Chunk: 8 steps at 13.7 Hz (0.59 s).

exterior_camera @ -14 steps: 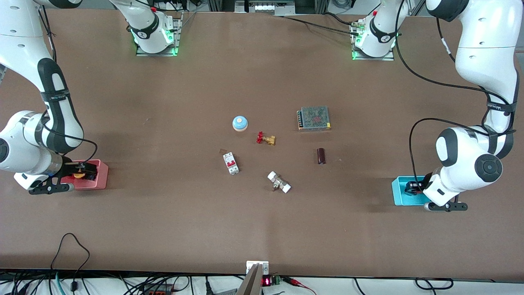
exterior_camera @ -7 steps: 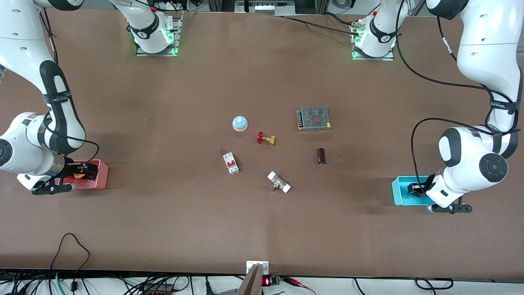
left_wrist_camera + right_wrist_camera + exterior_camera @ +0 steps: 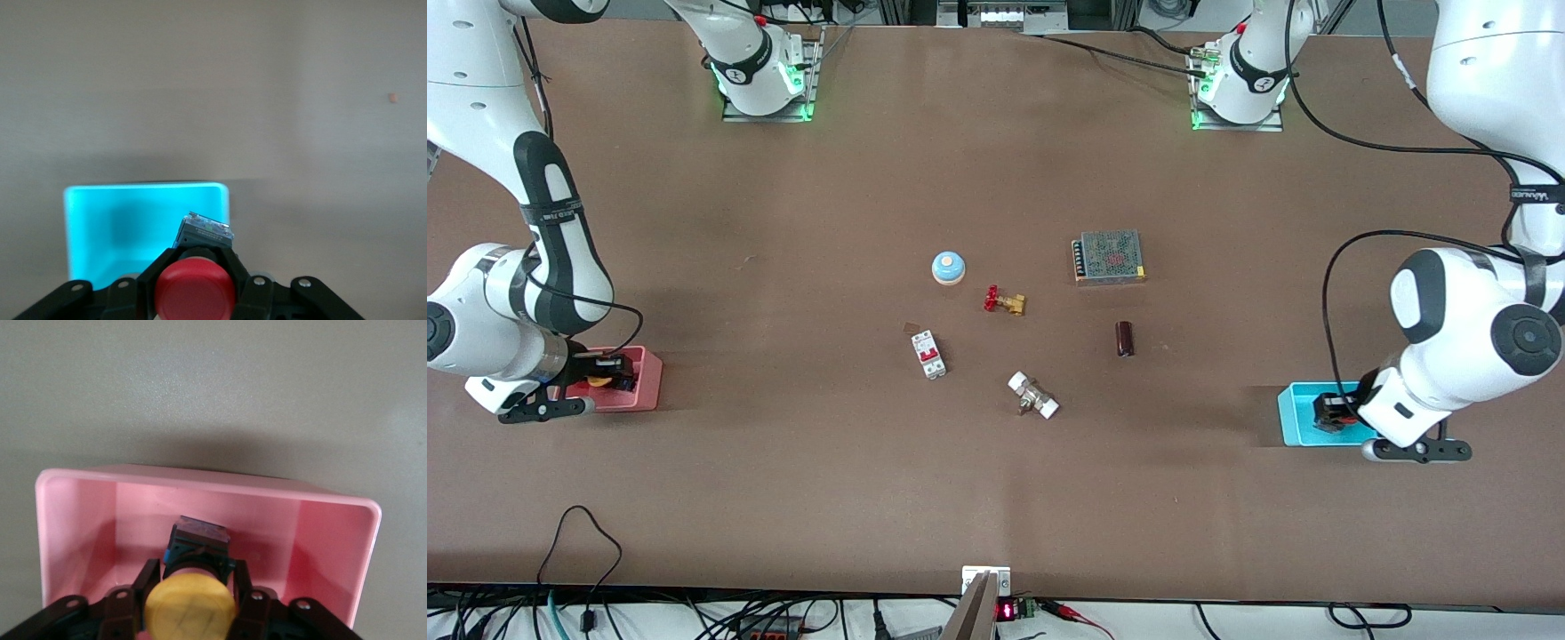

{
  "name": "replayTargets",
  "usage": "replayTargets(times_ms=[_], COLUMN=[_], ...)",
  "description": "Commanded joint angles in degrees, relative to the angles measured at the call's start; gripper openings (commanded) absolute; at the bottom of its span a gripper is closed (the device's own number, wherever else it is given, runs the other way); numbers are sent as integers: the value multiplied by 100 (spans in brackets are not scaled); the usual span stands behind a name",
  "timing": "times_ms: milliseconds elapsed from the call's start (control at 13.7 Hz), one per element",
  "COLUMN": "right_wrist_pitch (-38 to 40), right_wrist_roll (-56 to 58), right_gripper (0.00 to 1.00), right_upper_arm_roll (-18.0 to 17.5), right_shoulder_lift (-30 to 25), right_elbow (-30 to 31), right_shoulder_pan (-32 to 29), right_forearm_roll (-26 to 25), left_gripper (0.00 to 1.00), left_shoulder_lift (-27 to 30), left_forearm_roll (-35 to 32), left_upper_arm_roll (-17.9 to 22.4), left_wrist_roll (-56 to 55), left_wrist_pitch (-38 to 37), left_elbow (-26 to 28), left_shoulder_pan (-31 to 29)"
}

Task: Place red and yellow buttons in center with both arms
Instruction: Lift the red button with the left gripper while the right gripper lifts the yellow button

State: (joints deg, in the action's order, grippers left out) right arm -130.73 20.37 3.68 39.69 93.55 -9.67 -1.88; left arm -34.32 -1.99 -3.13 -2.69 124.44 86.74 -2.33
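My left gripper (image 3: 1334, 412) is over the cyan bin (image 3: 1294, 418) at the left arm's end of the table. In the left wrist view it (image 3: 198, 265) is shut on the red button (image 3: 195, 293), held just above the cyan bin (image 3: 120, 227). My right gripper (image 3: 605, 373) is in the pink bin (image 3: 649, 382) at the right arm's end. It is closing on the yellow button (image 3: 596, 381). The right wrist view shows the gripper (image 3: 193, 577) closing around the yellow cap (image 3: 190, 610) low inside the pink bin (image 3: 80, 520). The brown center (image 3: 1040, 342) of the table lies between the scattered parts.
Around the center lie a blue-domed button (image 3: 948, 267), a brass valve with a red handle (image 3: 1005, 301), a white and red breaker (image 3: 928, 354), a white-ended fitting (image 3: 1033, 396), a dark cylinder (image 3: 1125, 339) and a mesh-topped power supply (image 3: 1109, 256).
The left arm has risen and swung a little toward its end of the table, with the gripper staying over the cyan bin. The right gripper has shifted only slightly at the pink bin.
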Motion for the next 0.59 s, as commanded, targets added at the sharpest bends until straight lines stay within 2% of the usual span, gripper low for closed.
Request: replayTargets(times_ms=[0, 146, 366, 512], right_wrist_pitch=[-14, -5, 47, 310], right_wrist_roll=[72, 221, 283, 405], right_gripper=[28, 18, 16, 16], right_upper_arm_roll=[-78, -78, -78, -78], right_shoulder_lift=[74, 57, -65, -355], right_elbow=[-126, -126, -126, -117], right_shoulder_pan=[-79, -88, -141, -211], right_forearm_roll=[-110, -110, -93, -84], left_gripper=[21, 21, 21, 22], left_shoulder_lift=[4, -92, -303, -469], left_forearm_roll=[-12, -12, 49, 330], left_upper_arm_roll=[-3, -4, -4, -4], left_wrist_roll=[-704, -1231, -1698, -1892], left_wrist_pitch=[-130, -113, -77, -60], left_elbow=[-17, 10, 27, 36], left_shoulder_pan=[416, 758, 1084, 1304])
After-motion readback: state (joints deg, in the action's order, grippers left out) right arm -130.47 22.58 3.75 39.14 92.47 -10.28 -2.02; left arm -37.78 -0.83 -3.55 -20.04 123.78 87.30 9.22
